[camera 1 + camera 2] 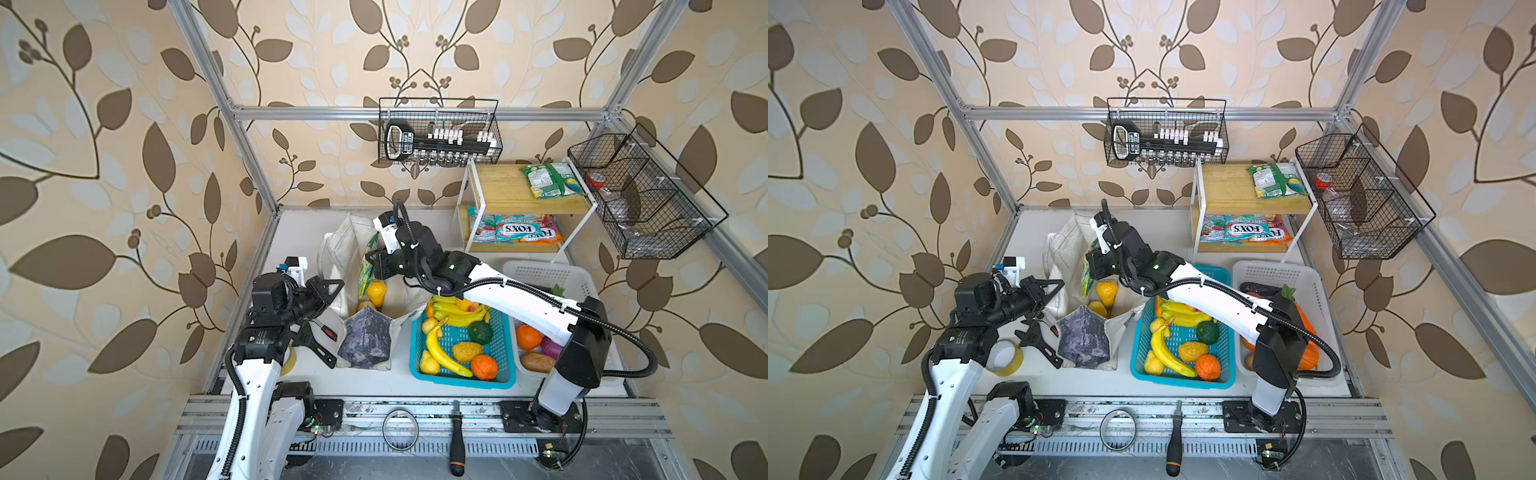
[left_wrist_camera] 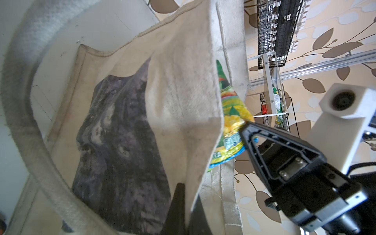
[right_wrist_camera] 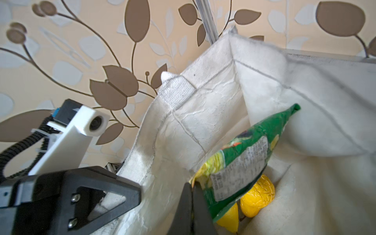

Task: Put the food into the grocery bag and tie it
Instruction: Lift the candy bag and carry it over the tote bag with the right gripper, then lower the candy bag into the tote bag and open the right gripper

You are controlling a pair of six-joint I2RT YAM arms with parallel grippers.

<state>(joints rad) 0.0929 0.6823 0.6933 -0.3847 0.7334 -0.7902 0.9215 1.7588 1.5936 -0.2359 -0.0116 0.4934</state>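
The off-white grocery bag stands open at the middle left, with its grey-blue panel toward the front. My left gripper is shut on the bag's rim cloth and holds that side up. My right gripper is shut on a corner of a green-and-yellow snack packet, which hangs inside the bag's mouth. Two yellow toy fruits lie in the bag. Another snack packet lies on the shelf top. A toy carrot shows partly behind my right arm.
A blue basket of toy fruit stands right of the bag, and a white basket beyond it. FOX'S packets sit on the lower shelf. A tape roll and a black wrench lie left of the bag.
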